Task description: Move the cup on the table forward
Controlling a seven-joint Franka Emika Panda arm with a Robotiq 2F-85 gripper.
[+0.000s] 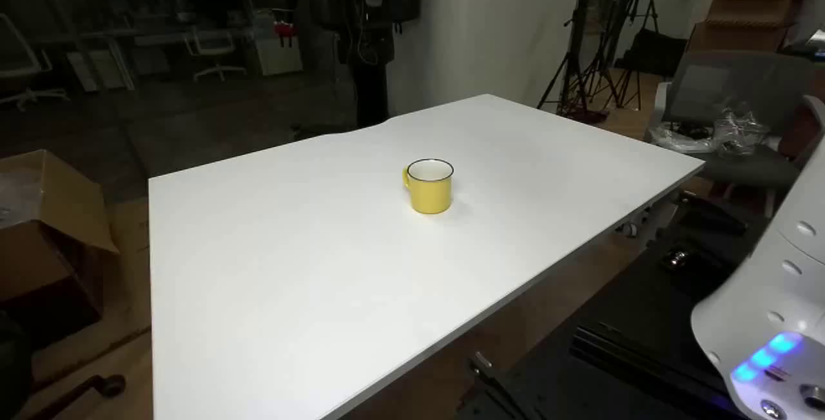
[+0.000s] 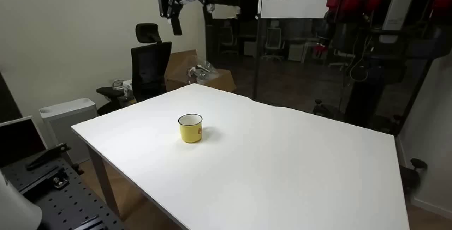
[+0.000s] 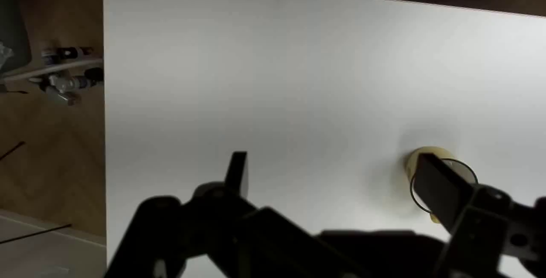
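The yellow cup (image 1: 430,193) stands upright on the white table (image 1: 277,291), with its handle showing in an exterior view. It also stands upright in an exterior view (image 2: 191,132), towards one end of the table (image 2: 300,173). My gripper (image 2: 195,9) is open and empty, high above the table in that view. In the wrist view the gripper (image 3: 332,155) has its fingers wide apart. The cup (image 3: 441,152) shows below and behind the right-hand finger, which hides part of it. Nothing is between the fingers.
The white arm base (image 1: 773,317) stands on a black bench (image 2: 67,198) beside the table's long edge. A black office chair (image 2: 150,67) and an open cardboard box (image 2: 222,80) stand past the table's edge. A red and black robot (image 2: 356,0) stands behind.
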